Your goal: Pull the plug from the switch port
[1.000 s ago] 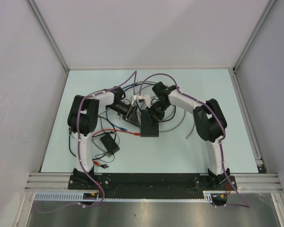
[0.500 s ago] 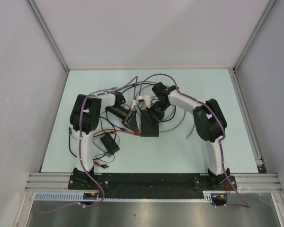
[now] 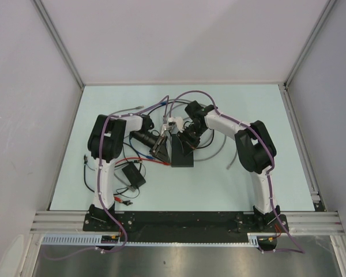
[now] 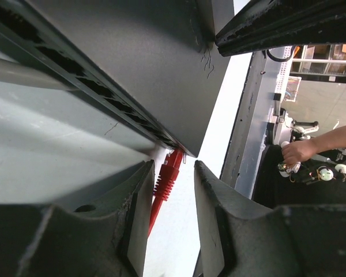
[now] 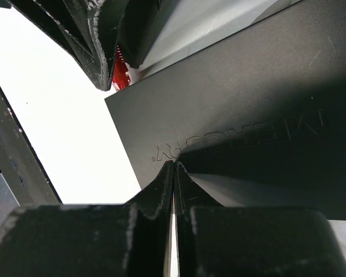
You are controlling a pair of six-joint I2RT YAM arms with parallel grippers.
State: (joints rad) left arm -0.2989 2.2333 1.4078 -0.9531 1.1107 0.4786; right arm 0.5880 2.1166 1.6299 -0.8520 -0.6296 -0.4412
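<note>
- While the right gripper [image 5: 173,168], jaws closed on nothing, rests its tips on the switch [image 5: 248,104] mid-way across the counter [image 3: 236,179], probably to steady it, the red plug [image 4: 168,173] sits in the switch port [image 4: 121,109] at the near-left end.
- Left gripper [image 4: 173,173] straddles the plug, part open and not gripping yet, lined up to pinch and pull.

The jaws stand apart on either side of the red plug [image 4: 167,173], which sits in the switch port [image 4: 104,95].

Left arm [image 3: 106,141], right arm [image 3: 251,147] elbows-out; left jaws apart, right jaws together.
</note>
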